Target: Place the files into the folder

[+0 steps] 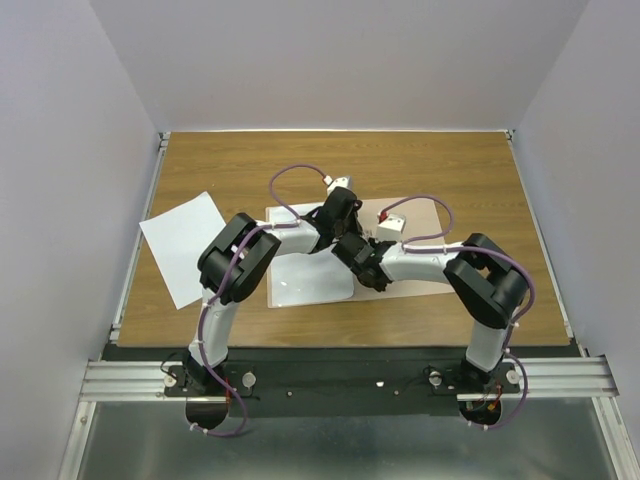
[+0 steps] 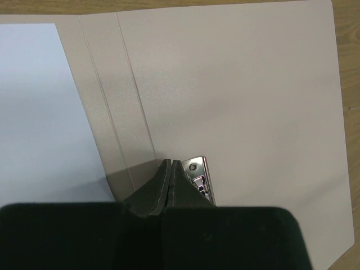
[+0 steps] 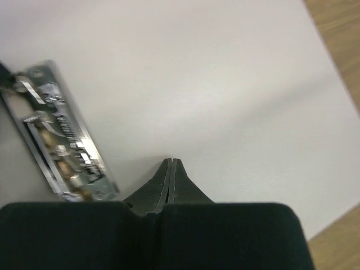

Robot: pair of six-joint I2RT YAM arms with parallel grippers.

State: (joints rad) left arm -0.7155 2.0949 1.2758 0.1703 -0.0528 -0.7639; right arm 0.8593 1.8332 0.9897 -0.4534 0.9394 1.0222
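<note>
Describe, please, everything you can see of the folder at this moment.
The folder lies open and flat on the wooden table, about mid-table. It looks like thin card, its upturned inner face pale grey-tan and smooth, with parallel creases along the fold. A small shiny metal clip sits by the fold. A white sheet lies on one leaf; the other leaf is bare. The shut left gripper and right gripper point down beside the clip; contact is unclear.

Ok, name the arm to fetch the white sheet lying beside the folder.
Left, probably. The loose sheet lies far left, beside the left arm; the right arm would have to cross the folder. Left end effector and right end effector are both shut near the clip.
</note>
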